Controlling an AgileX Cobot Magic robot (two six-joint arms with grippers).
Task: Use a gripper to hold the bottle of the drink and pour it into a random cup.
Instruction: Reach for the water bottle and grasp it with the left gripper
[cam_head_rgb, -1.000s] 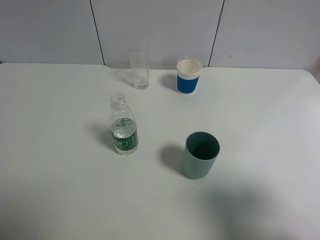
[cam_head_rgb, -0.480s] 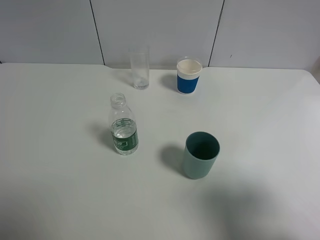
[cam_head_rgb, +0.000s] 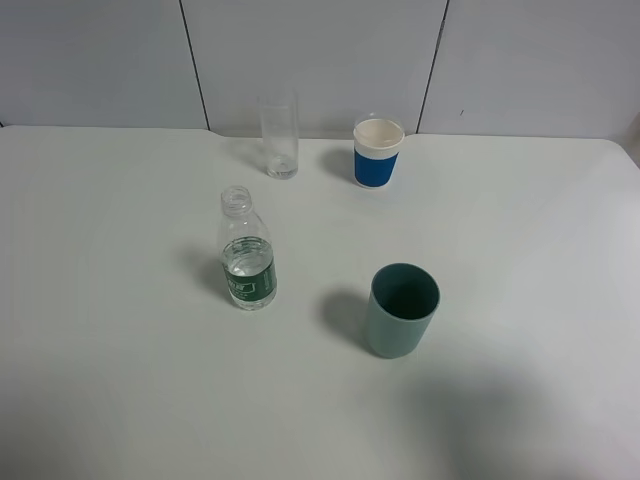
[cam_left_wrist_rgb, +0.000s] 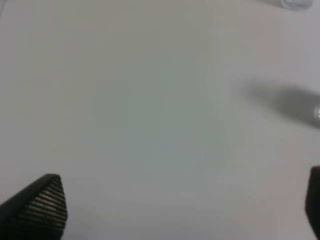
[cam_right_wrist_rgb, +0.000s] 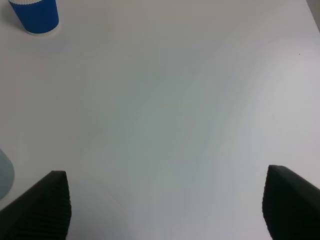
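L gripper (cam_left_wrist_rgb: 175, 210): fingers wide apart, nothing btwn them, just bare table (cam_left_wrist_rgb: 150, 100). R gripper (cam_right_wrist_rgb: 165, 205): also wide open, empty. Uncapped drink bottle (cam_head_rgb: 247, 255) stands upright, well clear of both finger pairs. Tall clear glass (cam_head_rgb: 279, 137) is beyond it. Blue-band paper cup (cam_head_rgb: 378, 152) is far ahead of the R fingers.

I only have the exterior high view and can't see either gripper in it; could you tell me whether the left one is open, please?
Observer: Yes. In the left wrist view the left gripper has its jaws wide apart over bare table, holding nothing.
Operator: Thank you. And the right one?
Observer: The right gripper is open too, and empty.
Operator: Does its camera see any cup?
Observer: Yes, the blue-banded paper cup shows at the picture's edge, well clear of the jaws.
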